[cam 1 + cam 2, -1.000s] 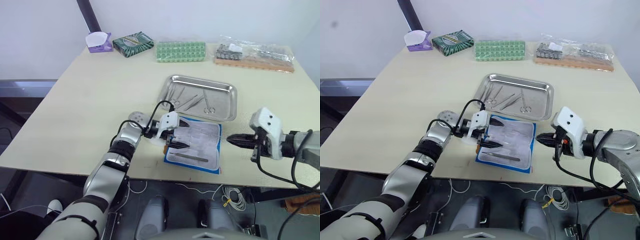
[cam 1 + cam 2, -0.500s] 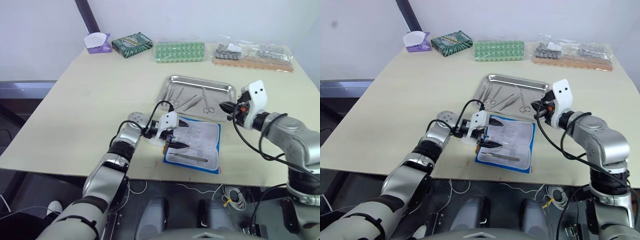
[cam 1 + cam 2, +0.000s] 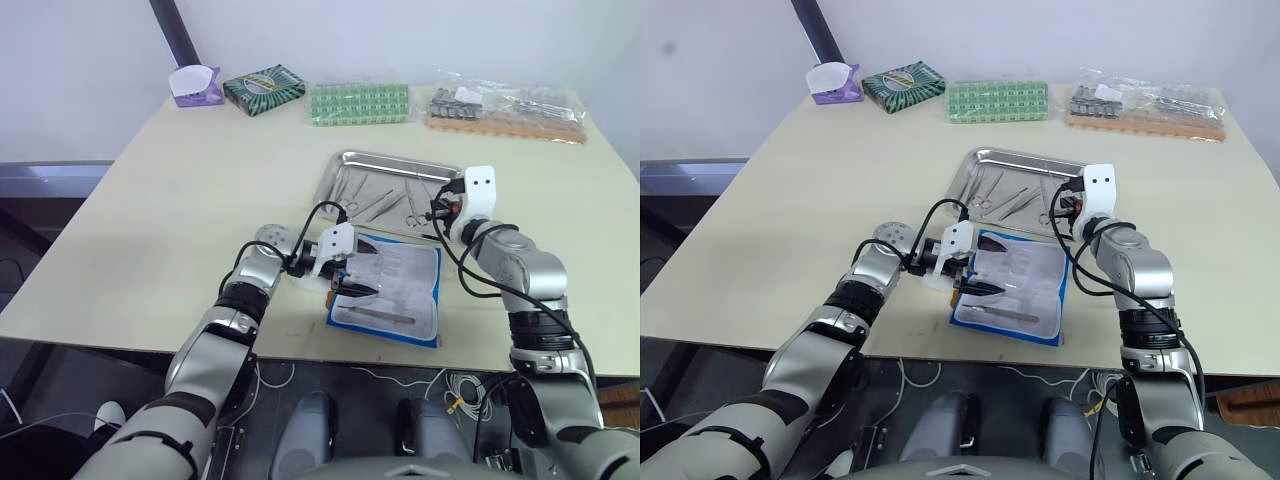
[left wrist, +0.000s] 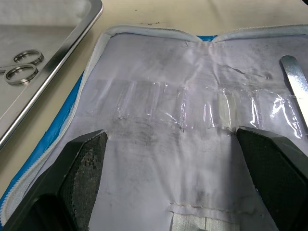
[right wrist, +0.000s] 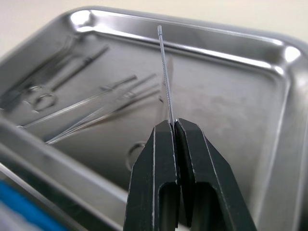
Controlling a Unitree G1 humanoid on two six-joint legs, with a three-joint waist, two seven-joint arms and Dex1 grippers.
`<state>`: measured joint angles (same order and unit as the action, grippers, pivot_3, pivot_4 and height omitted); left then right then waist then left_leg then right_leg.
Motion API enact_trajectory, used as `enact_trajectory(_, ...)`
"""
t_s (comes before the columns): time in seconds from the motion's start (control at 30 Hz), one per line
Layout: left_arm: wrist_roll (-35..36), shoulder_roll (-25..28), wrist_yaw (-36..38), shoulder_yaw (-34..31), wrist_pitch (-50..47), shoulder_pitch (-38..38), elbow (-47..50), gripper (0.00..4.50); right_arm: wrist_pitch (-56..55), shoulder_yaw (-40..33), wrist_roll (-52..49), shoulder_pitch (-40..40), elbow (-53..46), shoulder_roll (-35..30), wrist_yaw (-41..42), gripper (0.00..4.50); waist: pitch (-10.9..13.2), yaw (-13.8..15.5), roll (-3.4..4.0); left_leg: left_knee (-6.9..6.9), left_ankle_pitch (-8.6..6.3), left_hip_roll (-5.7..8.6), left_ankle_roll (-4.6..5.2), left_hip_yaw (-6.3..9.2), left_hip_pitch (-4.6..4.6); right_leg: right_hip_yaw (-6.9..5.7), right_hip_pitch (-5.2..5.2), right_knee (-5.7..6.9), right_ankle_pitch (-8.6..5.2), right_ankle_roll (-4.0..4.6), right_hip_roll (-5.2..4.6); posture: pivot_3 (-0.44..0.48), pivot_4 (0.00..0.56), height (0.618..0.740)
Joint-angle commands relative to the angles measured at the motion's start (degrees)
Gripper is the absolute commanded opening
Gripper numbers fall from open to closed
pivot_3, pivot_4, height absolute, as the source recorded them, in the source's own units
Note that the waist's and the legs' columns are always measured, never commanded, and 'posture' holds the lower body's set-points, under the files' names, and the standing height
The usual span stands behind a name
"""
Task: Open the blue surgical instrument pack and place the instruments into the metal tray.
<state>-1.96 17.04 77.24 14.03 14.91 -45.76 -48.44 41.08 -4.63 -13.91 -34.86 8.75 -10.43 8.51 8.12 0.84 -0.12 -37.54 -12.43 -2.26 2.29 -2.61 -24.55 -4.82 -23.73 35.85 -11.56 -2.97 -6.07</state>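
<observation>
Right gripper (image 5: 174,126): your jaws are clamped together on one slim silver instrument (image 5: 165,72), held by its end so the rest juts out over the floor of the metal tray (image 3: 350,165). Risk, as a judgement: the hold is thin and at one tip, so the tool may pivot or slip as you lower it. If you let go too high, it may bounce, strike the instruments already lying there (image 3: 378,203), or skid toward the rim. Come down close to the tray floor before you part the jaws.

Left gripper (image 4: 173,159): your jaws stand wide apart, and both fingers (image 4: 79,180) rest on the whitish lining of the blue surgical instrument pack (image 3: 388,288), holding nothing. Risk: if you lift this hand, the flap may fold back, or the pack may slide on the worktop (image 3: 180,200).

Pack: lies open, just beside the tray's near rim. One flat silver tool (image 3: 380,316) lies on it, on the side away from the tray.

Tray: holds several ring-handled and slender tools, gathered toward its left half.

Beyond the tray, along the worktop's far edge: a purple holder (image 3: 197,84), a dark green patterned box (image 3: 264,88), a green grid-patterned pack (image 3: 360,103), and bagged parts (image 3: 505,108).
</observation>
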Motion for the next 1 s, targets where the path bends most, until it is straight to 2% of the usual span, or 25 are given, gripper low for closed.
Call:
enact_trajectory(0.03, -2.18, -0.54, -1.02, 2.42, -1.67, 2.98, -2.53, 4.50, -3.71, -0.93, 0.89, -2.31, 2.66, 0.91, -1.14, 0.06, 0.00, -0.02, 0.00, 0.00, 0.00, 0.00, 0.00, 0.01, 0.00, 0.00, 0.00, 0.00, 0.00, 0.00, 0.00, 0.000, 0.150, 0.740)
enact_trajectory(0.23, -2.03, -0.64, -1.11, 2.43, -2.11, 3.41, -1.81, 4.50, -7.54, -1.85, 1.76, -4.21, 9.09, 1.96, -2.48, 0.06, 0.00, -0.03, 0.03, 0.00, 0.00, 0.00, 0.00, -0.01, 0.03, 0.03, 0.01, 0.01, 0.00, 0.00, 0.01, 0.000, 0.150, 0.740)
enact_trajectory(0.5, -2.05, -0.69, -1.26, 2.44, -2.35, 3.53, -1.74, 4.50, -8.13, -2.00, 1.95, -4.97, 10.62, 1.84, -2.30, 0.06, -0.02, -0.05, 0.06, 0.00, 0.00, 0.00, 0.00, 0.00, 0.03, 0.03, 0.02, 0.01, 0.00, 0.00, 0.02, 0.000, 0.150, 0.740)
enact_trajectory(0.53, -2.06, -0.72, -1.30, 2.45, -2.35, 3.49, -1.80, 4.50, -8.09, -1.99, 1.92, -5.04, 10.66, 1.77, -2.18, 0.66, -0.02, -0.06, 0.06, 0.00, 0.00, 0.00, 0.00, 0.00, 0.03, 0.03, 0.02, 0.02, 0.00, 0.00, 0.02, 0.000, 0.150, 0.740)
enact_trajectory(0.63, -2.07, -0.78, -1.35, 2.44, -2.34, 3.43, -1.89, 4.50, -8.07, -1.94, 2.01, -5.18, 10.59, 1.62, -2.19, 1.77, -0.02, -0.04, 0.06, 0.00, 0.00, 0.00, 0.00, 0.00, 0.03, 0.03, 0.02, 0.02, 0.00, 0.00, 0.02, 0.000, 0.150, 0.740)
enact_trajectory(0.8, -2.03, -0.87, -1.49, 2.33, -2.35, 3.27, -2.13, 4.50, -6.54, -1.80, 1.20, -4.52, 5.92, 0.84, -0.93, 4.31, -0.01, -0.04, 0.08, 0.00, 0.00, 0.00, 0.00, 0.00, 0.03, 0.04, 0.02, 0.01, 0.00, 0.00, 0.02, 0.000, 0.150, 0.740)
enact_trajectory(0.87, -1.99, -0.93, -1.57, 2.27, -2.40, 3.20, -2.20, 4.50, -5.99, -1.22, 0.23, -3.07, 1.14, -0.37, 1.74, 4.31, 0.00, 0.05, 0.13, 0.00, 0.00, 0.00, 0.00, 0.01, 0.02, 0.04, 0.01, 0.02, 0.00, 0.00, 0.02, 0.000, 0.150, 0.740)
enact_trajectory(1.0, -1.75, -0.76, -1.47, 1.95, -2.10, 3.36, -2.19, 4.50, -5.76, 1.14, -7.36, 5.90, -18.98, -6.63, 16.44, 4.31, -0.02, 0.19, 0.16, 0.01, 0.00, 0.05, 0.00, 0.09, -0.05, 0.07, 0.02, -0.01, 0.00, 0.00, 0.02, 0.000, 0.150, 0.740)
